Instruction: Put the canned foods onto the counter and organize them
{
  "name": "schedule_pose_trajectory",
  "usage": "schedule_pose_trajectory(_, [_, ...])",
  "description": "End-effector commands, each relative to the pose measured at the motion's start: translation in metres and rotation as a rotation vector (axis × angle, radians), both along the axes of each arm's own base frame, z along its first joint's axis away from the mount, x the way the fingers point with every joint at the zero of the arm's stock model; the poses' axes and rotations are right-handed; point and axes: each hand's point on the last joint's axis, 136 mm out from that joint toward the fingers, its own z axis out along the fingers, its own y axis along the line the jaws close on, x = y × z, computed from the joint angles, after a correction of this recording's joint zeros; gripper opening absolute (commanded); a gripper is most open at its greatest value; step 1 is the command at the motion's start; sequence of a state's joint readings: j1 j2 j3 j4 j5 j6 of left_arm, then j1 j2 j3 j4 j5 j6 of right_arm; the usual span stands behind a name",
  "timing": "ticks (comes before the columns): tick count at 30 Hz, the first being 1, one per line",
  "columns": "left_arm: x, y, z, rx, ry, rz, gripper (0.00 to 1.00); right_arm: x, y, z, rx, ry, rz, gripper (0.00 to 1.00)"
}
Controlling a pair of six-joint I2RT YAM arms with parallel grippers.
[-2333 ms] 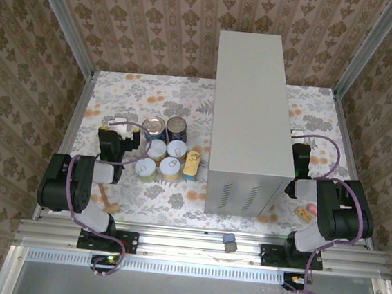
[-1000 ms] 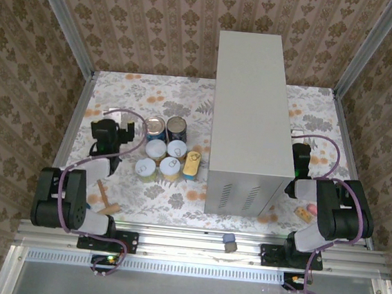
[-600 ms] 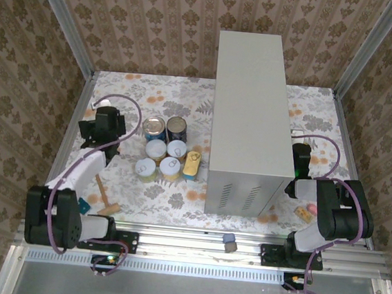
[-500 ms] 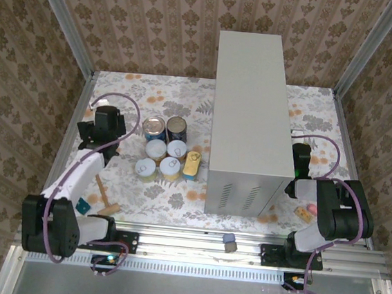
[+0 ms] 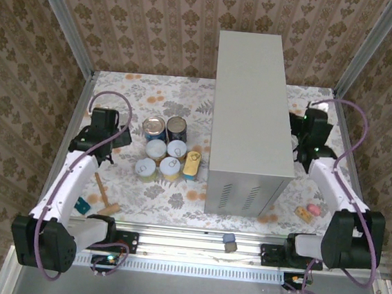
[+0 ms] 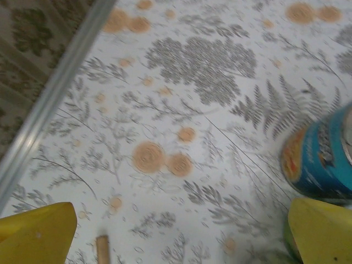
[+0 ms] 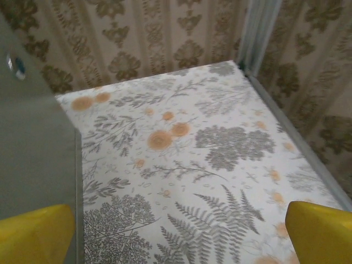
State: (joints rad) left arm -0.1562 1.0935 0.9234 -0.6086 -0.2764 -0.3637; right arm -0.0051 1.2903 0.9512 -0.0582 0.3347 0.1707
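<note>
Floral-print surface [image 5: 153, 91] inside a wallpapered cell with aluminium frame posts. All seven canned foods [image 5: 168, 151] sat on that surface in a tight cluster just left of the counter [image 5: 253, 90]. Two dark-blue cans [image 5: 155, 127] stood at the far side. Four short yellow-label cans [image 5: 156, 148] stood in two rows nearer me. The flat gold oblong tin [image 5: 192, 165] was on the cluster's right edge, close to the counter's wall.

My left claw [image 5: 103, 121] hung just left of the cluster, jaws spread wide, nothing in them. In its wrist view a blue can showed at the right edge, and the mallet [image 5: 106, 195] handle tip poked in at the bottom.

My right claw [image 5: 313, 130] was on the counter's right side, toward the far end, also wide open and empty. Its wrist view had the grey counter wall at left and floral print ahead.

The teal block [image 5: 81, 205] lay beside the mallet, near the front rail.
</note>
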Motion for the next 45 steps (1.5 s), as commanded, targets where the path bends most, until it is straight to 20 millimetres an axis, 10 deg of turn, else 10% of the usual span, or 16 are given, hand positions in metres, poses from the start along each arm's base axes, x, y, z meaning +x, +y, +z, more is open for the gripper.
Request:
schedule_pose_trajectory(1, [-0.009, -0.027, -0.004, -0.091, 0.090, -0.106, 1.00, -0.045, -0.016, 0.002, 0.010, 0.199, -0.118, 1.00])
schedule_pose_trajectory(11, [0.014, -0.077, -0.005, -0.072, 0.151, -0.300, 1.00, -0.107, 0.013, 0.135, 0.021, 0.031, 0.078, 1.00])
schedule_pose_trajectory(23, [0.054, -0.110, -0.016, 0.047, 0.224, -0.380, 1.00, -0.184, 0.132, 0.240, 0.232, -0.094, 0.744, 1.00])
schedule_pose_trajectory(36, [0.077, -0.123, -0.042, 0.095, 0.272, -0.421, 0.99, -0.238, 0.228, 0.272, 0.339, -0.127, 1.281, 1.00])
schedule_pose_trajectory(45, [0.083, -0.130, -0.055, 0.078, 0.273, -0.445, 0.97, -0.217, 0.267, 0.244, 0.130, 0.030, 1.290, 1.00])
